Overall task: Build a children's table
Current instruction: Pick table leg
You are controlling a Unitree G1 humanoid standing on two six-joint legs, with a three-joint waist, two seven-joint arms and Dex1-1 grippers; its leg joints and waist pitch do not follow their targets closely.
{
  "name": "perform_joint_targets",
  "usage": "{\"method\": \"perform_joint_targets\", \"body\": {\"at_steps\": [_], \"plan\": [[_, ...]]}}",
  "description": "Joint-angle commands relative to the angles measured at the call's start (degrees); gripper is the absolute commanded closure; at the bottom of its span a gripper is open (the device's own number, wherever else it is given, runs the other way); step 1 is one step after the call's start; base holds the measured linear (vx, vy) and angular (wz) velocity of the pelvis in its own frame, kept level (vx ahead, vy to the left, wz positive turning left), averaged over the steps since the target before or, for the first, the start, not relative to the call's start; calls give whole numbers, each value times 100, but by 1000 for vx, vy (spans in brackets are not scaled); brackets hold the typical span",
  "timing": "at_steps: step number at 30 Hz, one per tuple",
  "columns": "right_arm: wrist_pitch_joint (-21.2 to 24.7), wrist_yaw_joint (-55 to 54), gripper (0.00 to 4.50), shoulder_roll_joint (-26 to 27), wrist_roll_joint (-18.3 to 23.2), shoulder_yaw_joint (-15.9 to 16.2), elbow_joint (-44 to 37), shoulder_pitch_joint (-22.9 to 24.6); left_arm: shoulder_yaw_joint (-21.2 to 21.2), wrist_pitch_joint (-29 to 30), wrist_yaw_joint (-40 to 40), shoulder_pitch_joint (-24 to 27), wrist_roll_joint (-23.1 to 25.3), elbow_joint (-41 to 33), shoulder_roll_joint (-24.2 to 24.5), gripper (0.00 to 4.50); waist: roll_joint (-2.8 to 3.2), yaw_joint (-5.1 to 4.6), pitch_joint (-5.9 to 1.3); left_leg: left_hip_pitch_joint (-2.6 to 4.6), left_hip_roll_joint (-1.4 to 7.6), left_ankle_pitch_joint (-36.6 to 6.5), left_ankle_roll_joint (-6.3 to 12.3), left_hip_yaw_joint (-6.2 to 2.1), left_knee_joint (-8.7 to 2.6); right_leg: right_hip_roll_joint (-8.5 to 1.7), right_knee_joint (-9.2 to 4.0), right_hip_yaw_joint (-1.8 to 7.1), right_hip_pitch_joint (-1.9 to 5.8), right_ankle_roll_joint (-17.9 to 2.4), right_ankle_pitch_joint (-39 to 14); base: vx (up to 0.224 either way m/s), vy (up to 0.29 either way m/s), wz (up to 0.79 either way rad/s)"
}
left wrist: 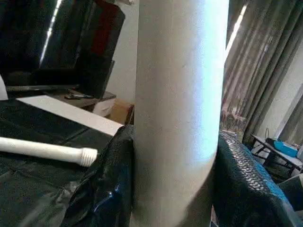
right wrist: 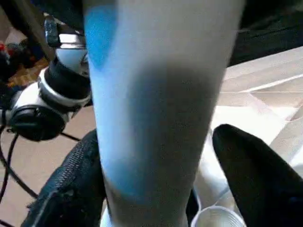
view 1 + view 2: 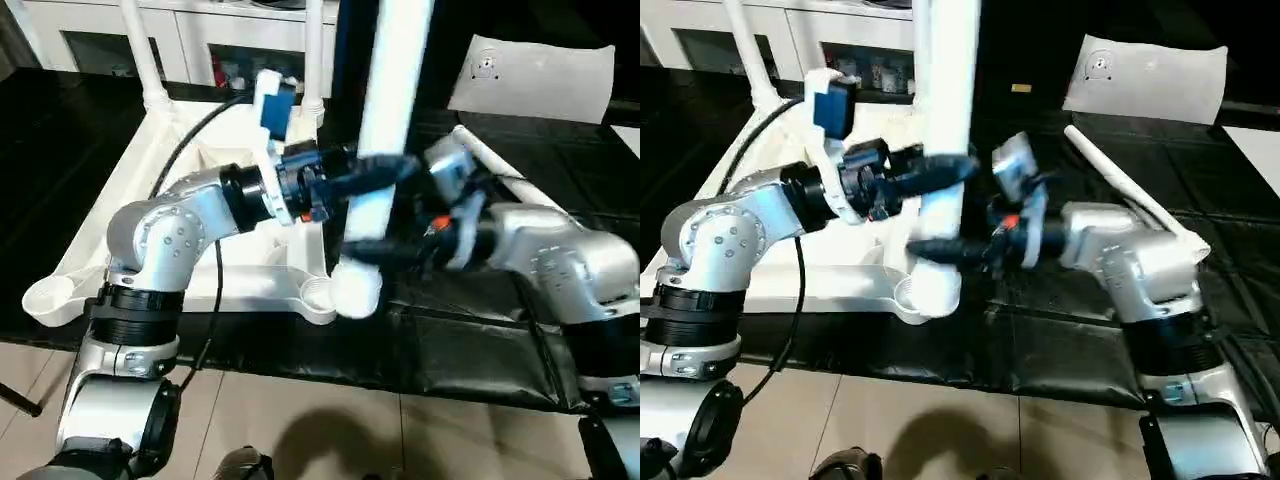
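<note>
I count one upturned tabletop (image 3: pixel 250 275) and four white legs: two standing in its far sockets (image 3: pixel 140 50) (image 3: pixel 314 50). One leg (image 3: pixel 390 90) sits between my two grippers (image 3: pixel 385 172) (image 3: pixel 400 250), one leg (image 3: pixel 1130 195) lies on the mat.

Held leg (image 1: pixel 180 109): white plastic, smooth, soft sheen. Tabletop (image 3: pixel 110 240): white moulded plastic, ribbed underside, slightly glossy. Loose leg (image 1: pixel 45 149): white plastic, ribbed end. Left gripper (image 3: pixel 375 172) fingers (image 1: pixel 246 184): black, glossy, fine dimpled texture. Forearms (image 3: pixel 165 235): silver metal-look shell, satin. Work surface cover (image 3: pixel 1060 340): black sheet, shiny, creased. Floor (image 3: pixel 330 430): pale tiles, smooth.
</note>
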Motion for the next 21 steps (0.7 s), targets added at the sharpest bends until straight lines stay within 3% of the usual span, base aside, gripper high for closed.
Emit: {"method": "perform_joint_targets", "body": {"at_steps": [1, 9, 10, 16, 17, 21], "plan": [[-45, 42, 130, -71, -84, 29, -6, -27, -65, -78, -109, -211, 39, -69, 14, 265, -88, 8, -510, 153, 162, -852, -14, -14, -355, -387, -466, 204, 275, -1075, -1031, 0, 0, 0], [55, 213, 194, 11, 23, 62, 54, 42, -213, -204, -237, -233, 198, -85, 26, 265, -57, 22, -510, 154, 163, -883, -4, -19, -356, -383, -466, 203, 273, -1113, -988, 0, 0, 0], [59, 229, 217, 23, 34, 72, 61, 66, -241, -236, -250, -245, 230, -77, 24, 265, -63, 27, -520, 160, 168, -861, -5, -18, -354, -384, -457, 205, 274, -1116, -951, 0, 0, 0], [167, 210, 225, 56, 82, 89, 111, 81, -298, -302, -313, -279, 271, -46, 56, 265, -55, 35, -520, 157, 161, -868, -22, -19, -353, -382, -456, 203, 280, -1155, -916, 0, 0, 0], [193, 212, 191, 61, 105, 81, 109, 80, -300, -306, -321, -281, 280, -44, 57, 265, -57, 35, -521, 155, 161, -854, -21, -20, -354, -381, -452, 202, 283, -1158, -894, 0, 0, 0], [232, 162, 173, 116, 133, 4, 122, 80, -367, -323, -392, -274, 350, -59, 75, 265, -52, 39, -525, 155, 164, -852, -16, -20, -353, -386, -447, 198, 280, -1195, -841, 0, 0, 0]]}}
